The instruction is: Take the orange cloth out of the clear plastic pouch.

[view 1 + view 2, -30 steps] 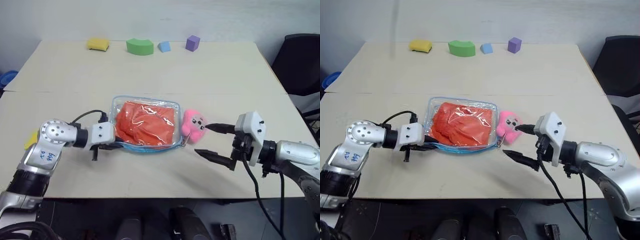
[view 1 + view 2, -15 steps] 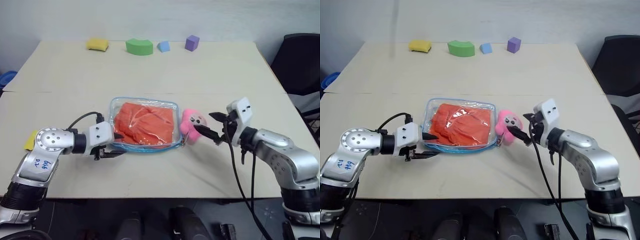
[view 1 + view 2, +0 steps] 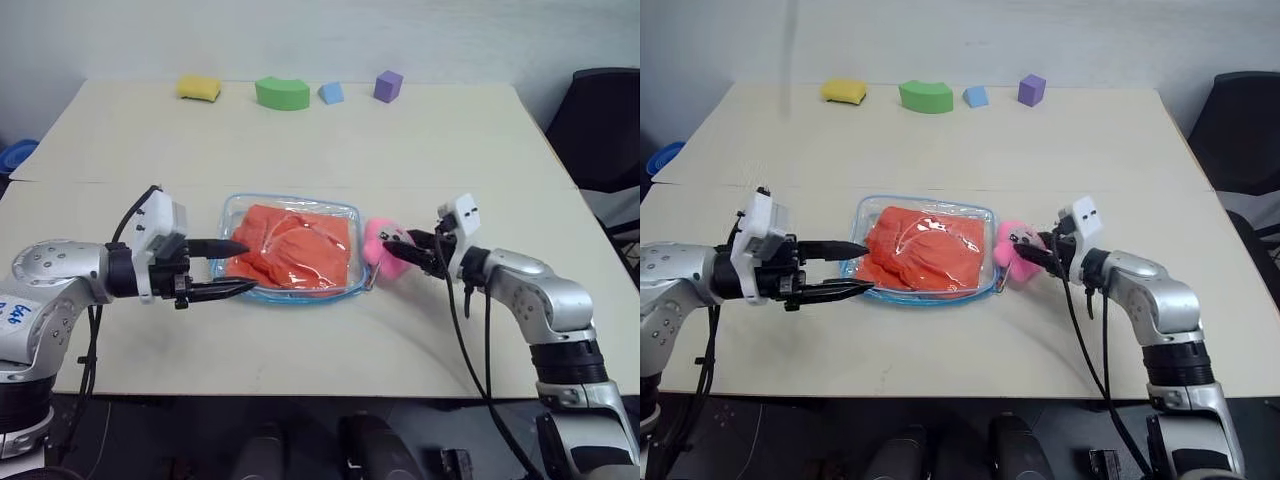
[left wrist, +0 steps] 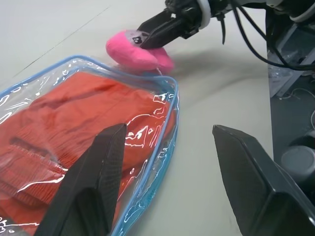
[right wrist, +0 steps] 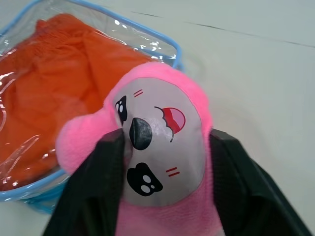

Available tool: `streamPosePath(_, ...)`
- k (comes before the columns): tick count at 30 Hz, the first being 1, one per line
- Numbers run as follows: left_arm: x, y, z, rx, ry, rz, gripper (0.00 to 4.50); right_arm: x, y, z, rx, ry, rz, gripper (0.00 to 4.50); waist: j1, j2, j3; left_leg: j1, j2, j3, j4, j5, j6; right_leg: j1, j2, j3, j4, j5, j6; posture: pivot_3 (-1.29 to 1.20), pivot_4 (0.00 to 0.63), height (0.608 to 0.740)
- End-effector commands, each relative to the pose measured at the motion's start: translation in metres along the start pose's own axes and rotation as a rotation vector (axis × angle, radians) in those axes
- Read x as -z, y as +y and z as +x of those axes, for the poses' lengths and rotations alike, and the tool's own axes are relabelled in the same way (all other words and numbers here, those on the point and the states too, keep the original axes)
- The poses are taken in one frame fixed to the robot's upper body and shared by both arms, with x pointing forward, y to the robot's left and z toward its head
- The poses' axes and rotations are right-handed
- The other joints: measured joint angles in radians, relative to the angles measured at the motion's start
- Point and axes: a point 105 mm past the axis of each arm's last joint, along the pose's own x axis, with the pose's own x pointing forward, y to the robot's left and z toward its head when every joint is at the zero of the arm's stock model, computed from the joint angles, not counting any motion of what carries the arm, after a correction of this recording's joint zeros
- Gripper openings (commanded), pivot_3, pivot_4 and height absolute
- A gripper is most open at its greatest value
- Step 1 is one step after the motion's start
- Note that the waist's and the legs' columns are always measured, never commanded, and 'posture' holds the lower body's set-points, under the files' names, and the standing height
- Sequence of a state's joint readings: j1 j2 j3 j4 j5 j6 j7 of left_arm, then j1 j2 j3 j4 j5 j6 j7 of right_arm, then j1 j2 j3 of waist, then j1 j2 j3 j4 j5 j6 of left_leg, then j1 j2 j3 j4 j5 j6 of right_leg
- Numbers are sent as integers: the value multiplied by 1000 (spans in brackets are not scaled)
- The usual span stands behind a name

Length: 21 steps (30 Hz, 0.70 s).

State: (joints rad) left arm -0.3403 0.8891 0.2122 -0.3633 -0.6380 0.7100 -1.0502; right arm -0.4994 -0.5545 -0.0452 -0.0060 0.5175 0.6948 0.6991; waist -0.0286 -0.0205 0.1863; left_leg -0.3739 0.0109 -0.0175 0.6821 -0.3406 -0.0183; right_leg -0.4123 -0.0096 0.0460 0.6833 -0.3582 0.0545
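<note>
Table (image 3: 420, 150), pale beige, a seam line running across it behind the work area. Pouch (image 3: 290, 248) lies flat near the table's middle, clear plastic with light blue trim. Cloth (image 3: 290, 250) is inside the pouch, wrinkled and folded, filling most of it. Left gripper (image 3: 232, 268) is at the pouch's left edge, raised off the table and pointing toward the pouch; fingers spread apart, one above the other, nothing between them. In the left wrist view its left finger hangs over the near end of the pouch and its right finger over bare table, with an empty gap between them. Right gripper (image 3: 400, 252) is at the pouch's right end, fingers closed in on both sides of the plush (image 3: 385, 247), a pink toy with a printed face, lying just beside the pouch's right edge. In the right wrist view both fingers (image 5: 93, 196) press against the toy's sides. Along the far edge of the table, well apart from the pouch: green arch block (image 3: 281, 93), yellow block (image 3: 198, 87), purple cube (image 3: 387, 85), small blue block (image 3: 330, 93).
</note>
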Motion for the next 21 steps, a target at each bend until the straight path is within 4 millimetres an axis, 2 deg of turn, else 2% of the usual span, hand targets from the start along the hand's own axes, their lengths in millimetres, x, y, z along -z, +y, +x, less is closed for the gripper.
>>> streamPosePath(1,-6,-3,5,-3,-10,47,2952,-30,15,-21,-42,-115,-157,1169,1,0,0,0,0,0,0,0,0,0,0,0,0,0,0,0,150,740)
streamPosePath(4,-8,-1,9,1,-20,48,2952,-37,31,-32,-67,-145,-268,257,1,0,0,0,0,0,0,0,0,0,0,0,0,0,0,0,150,740)
streamPosePath(8,-10,1,19,33,-36,51,2952,-24,63,-42,-168,-97,-518,257,1,0,0,0,0,0,0,0,0,0,1,0,0,0,0,0,150,740)
streamPosePath(10,-10,1,26,54,-41,51,2952,-16,74,-41,-208,-86,-597,257,1,0,0,0,0,0,0,0,0,0,1,0,0,0,0,0,150,740)
streamPosePath(14,-11,1,36,82,-50,48,2952,2,98,-33,-311,-73,-863,257,-2,0,0,1,0,1,0,0,0,0,1,1,0,0,0,0,150,740)
streamPosePath(18,-10,0,42,102,-50,52,2952,4,114,-26,-380,-118,-918,257,-1,0,0,2,0,1,0,1,-2,0,1,1,1,0,0,0,150,740)
streamPosePath(21,-9,1,45,113,-40,63,2952,15,130,-23,-480,-110,-925,257,1,0,0,2,0,1,0,1,-2,1,1,1,1,0,0,0,150,740)
